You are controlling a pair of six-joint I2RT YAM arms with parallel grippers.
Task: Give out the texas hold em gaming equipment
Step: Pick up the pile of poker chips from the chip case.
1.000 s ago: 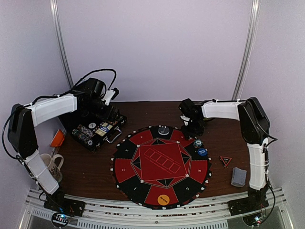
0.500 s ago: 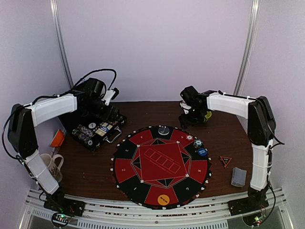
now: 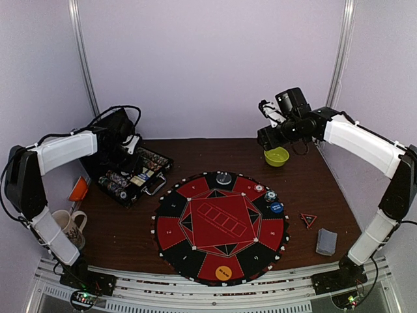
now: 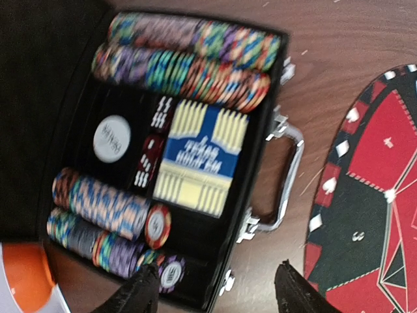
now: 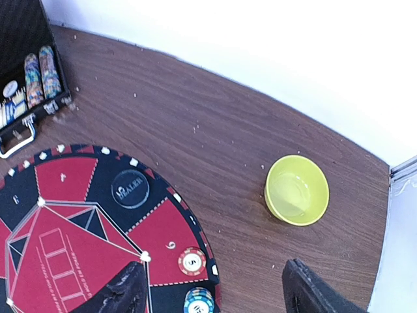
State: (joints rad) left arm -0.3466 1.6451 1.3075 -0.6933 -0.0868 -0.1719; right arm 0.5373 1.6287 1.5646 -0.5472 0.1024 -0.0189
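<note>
"DEALER" in white on the black round button on the mat. One digit on a red mat segment near it, 6 or 9, can't tell which. Red-edged chip: looks like "5", small. Blue-and-yellow card box in the case: roughly "TEXAS HOLD'EM", blurred. White disc: print unreadable.

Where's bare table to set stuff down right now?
Bare wood: back strip between the case and the lime bowl; front left between the mug and the mat. Crowded: mat's right rim, with chip stacks and blue button.
</note>
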